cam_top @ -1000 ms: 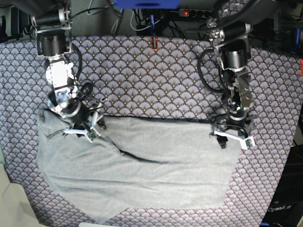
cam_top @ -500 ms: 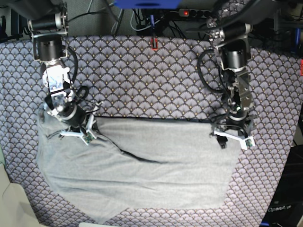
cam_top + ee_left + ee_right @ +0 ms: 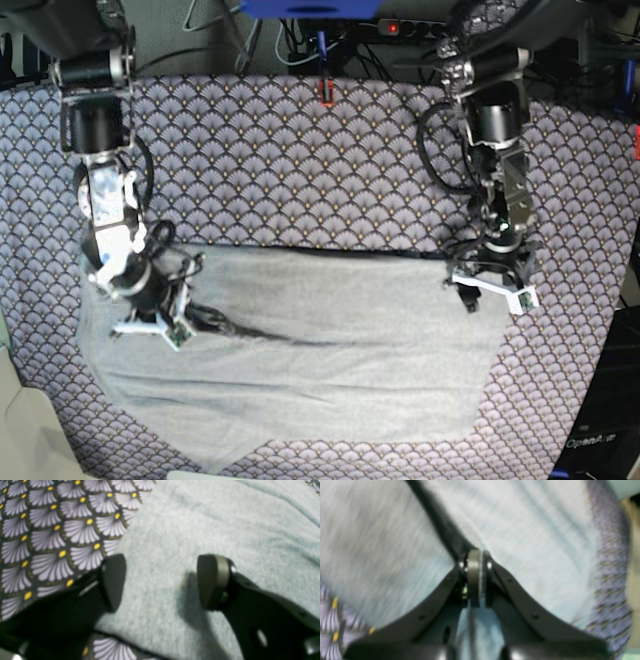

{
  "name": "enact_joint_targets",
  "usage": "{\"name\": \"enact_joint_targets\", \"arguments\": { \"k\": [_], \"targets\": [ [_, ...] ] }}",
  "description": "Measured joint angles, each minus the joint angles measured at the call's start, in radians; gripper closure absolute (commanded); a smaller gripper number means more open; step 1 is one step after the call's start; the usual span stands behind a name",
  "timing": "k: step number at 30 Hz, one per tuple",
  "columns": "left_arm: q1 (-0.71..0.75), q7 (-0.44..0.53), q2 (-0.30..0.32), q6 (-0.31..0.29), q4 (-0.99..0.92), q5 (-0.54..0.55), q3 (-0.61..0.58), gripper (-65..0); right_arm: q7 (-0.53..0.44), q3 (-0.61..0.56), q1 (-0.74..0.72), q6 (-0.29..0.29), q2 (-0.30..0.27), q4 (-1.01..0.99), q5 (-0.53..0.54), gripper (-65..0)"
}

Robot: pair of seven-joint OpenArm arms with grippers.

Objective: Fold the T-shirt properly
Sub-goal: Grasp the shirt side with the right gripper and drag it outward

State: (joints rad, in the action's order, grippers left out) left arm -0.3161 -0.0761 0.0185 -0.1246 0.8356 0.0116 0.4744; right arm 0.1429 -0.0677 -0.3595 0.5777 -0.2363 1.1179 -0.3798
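The light grey T-shirt lies spread across the front half of the table, with a long crease running right from its left part. My right gripper is a little above that left part. In the right wrist view the right gripper has its pads pressed together, with a fold of the T-shirt pinched between them. My left gripper hovers over the shirt's upper right corner. Its fingers stand wide apart above the T-shirt, holding nothing.
A purple-grey fan-patterned tablecloth covers the table and shows around the shirt, also in the left wrist view. A small red object and cables sit at the back edge. A pale object lies at the front left corner.
My right gripper has moved forward over the shirt and shut on its fabric, dragging a crease after it. The left arm has stayed still and open.
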Motion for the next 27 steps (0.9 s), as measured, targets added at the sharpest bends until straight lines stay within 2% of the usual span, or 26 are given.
{"name": "enact_joint_targets", "arguments": {
  "k": [2,8,13,15,18,24,27],
  "targets": [
    [0.005,-0.001,0.000,-0.003,0.004,0.000,-0.001,-43.2,-0.010,-0.010,-0.026,-0.002,-0.002,-0.004,0.002,-0.3],
    [0.027,0.011,0.000,-0.005,0.015,-0.001,-0.004,-43.2,-0.011,-0.155,-0.163,0.000,0.005,-0.175,0.002,-0.3],
    [0.074,0.002,-0.005,-0.009,0.076,0.001,-0.005,-43.2,-0.130,-0.245,-0.267,-0.005,0.031,-0.374,0.000,-0.3],
    [0.096,-0.002,-0.011,-0.010,0.106,0.001,-0.005,-43.2,-0.163,-0.261,-0.286,-0.024,0.043,-0.435,0.001,-0.3],
    [0.122,-0.002,-0.012,-0.018,0.136,0.000,-0.005,-43.2,-0.195,-0.283,-0.319,-0.092,0.039,-0.507,-0.002,-1.0],
    [0.151,-0.009,-0.012,-0.019,0.168,0.001,-0.005,-43.2,-0.219,-0.288,-0.349,-0.096,0.026,-0.529,-0.002,-12.7],
    [0.155,-0.014,-0.009,-0.021,0.173,0.002,-0.006,-43.2,-0.214,-0.290,-0.342,-0.095,-0.002,-0.486,-0.002,-16.1]
  ]
}}
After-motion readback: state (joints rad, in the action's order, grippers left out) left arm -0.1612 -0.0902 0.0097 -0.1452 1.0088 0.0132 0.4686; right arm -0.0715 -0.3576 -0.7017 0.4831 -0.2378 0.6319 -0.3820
